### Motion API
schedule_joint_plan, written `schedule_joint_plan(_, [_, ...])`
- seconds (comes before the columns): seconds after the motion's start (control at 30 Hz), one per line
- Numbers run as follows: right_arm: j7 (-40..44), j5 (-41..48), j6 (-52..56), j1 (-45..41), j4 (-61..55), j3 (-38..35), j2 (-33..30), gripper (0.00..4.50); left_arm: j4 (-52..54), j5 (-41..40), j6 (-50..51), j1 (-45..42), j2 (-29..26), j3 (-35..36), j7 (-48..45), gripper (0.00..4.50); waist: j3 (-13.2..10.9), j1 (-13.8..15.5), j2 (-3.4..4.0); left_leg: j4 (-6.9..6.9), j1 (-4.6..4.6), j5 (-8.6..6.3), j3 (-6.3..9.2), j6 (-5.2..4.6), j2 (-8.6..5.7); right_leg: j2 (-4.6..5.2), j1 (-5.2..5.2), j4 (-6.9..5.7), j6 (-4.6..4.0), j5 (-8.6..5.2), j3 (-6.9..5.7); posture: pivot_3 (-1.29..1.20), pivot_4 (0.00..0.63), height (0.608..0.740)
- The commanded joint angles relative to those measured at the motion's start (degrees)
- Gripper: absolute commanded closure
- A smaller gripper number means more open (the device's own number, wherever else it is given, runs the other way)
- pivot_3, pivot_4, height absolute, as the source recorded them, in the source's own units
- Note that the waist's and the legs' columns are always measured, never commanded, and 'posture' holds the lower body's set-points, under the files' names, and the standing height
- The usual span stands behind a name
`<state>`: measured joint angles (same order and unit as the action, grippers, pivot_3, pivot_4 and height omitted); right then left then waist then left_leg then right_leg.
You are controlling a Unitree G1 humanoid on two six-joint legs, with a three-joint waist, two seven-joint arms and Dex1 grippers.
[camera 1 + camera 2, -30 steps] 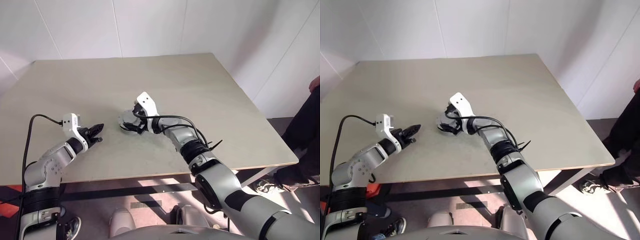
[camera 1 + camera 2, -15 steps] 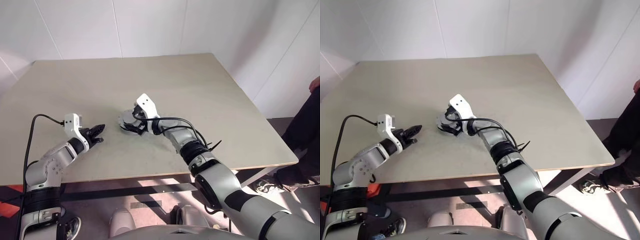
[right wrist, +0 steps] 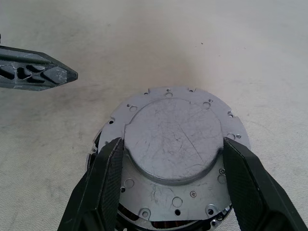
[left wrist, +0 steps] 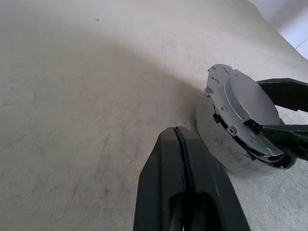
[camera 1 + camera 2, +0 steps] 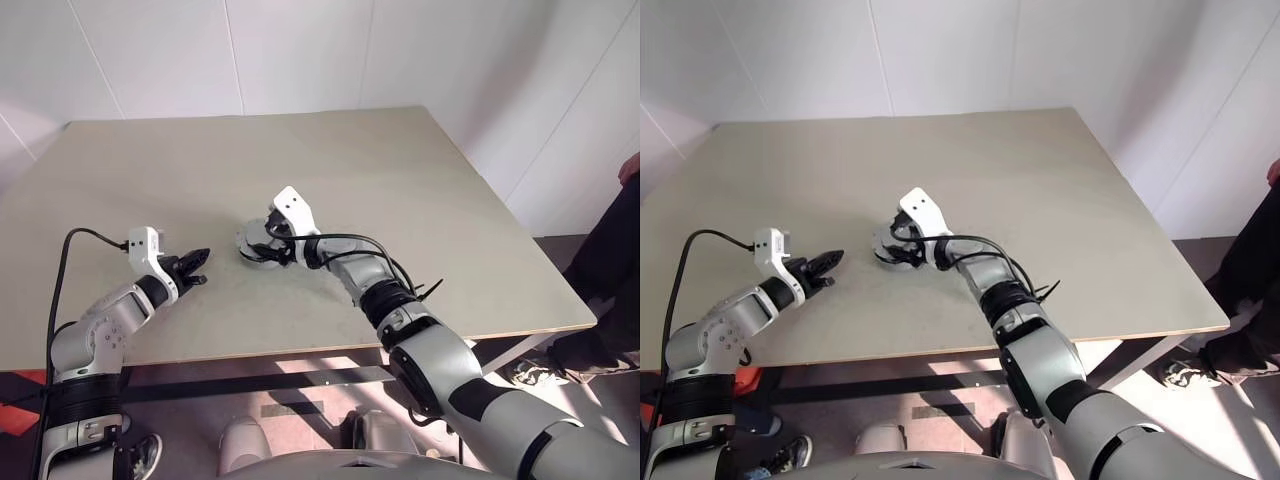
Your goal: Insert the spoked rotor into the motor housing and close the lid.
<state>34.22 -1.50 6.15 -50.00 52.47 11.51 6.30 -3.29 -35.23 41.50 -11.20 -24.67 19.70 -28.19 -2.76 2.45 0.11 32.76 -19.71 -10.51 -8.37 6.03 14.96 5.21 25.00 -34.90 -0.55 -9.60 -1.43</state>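
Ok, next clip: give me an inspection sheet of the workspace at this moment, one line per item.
Surface: beige table, scuffed, matte.
Job's things: motor housing on the table; lid lies tilted on it, copper windings showing at one edge, not seated. Spoked rotor: cannot tell, presumably under the lid.
Clutter: nothing seen.
Hands: right hand has a finger on each side of the lid's raised centre; whether they touch it, cannot tell. Left hand shut, empty, beside the housing, apart from it.
Cables: black cable on the left arm; black cable on the right forearm.
Surroundings: white walls; a person beyond the table's right edge.
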Motion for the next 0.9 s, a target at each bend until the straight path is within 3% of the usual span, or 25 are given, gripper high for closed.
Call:
schedule_joint_plan(0.03, [1.88,0.62,0.57,-1.65,-2.96,-0.42,-0.53,1.44,2.02,-0.37,-0.80,-0.36,-0.08,0.51,0.04,4.50,0.00,0.00,0.00,0.00,0.00,0.00,0.00,0.00,0.00,0.00,0.00,0.00,0.00,0.00,0.00,0.00,0.000,0.740])
schedule_joint_plan(0.27, [5.91,2.52,5.50,-1.07,-8.54,-1.22,-2.19,1.44,1.89,-0.14,-0.71,-0.53,0.39,-0.28,-0.16,4.50,-0.01,0.05,0.00,0.00,-0.03,-0.01,0.00,-0.01,0.00,0.00,0.05,0.03,0.00,0.00,-0.01,0.00,0.000,0.740])
schedule_joint_plan(0.9, [8.04,1.19,7.05,0.37,-7.98,0.94,-3.95,1.44,2.20,-0.39,-0.40,-0.75,0.41,-0.87,-0.22,4.50,0.00,0.13,0.00,0.00,-0.02,-0.01,0.00,-0.02,0.00,0.01,0.05,0.04,0.00,0.00,-0.02,0.00,0.000,0.740])
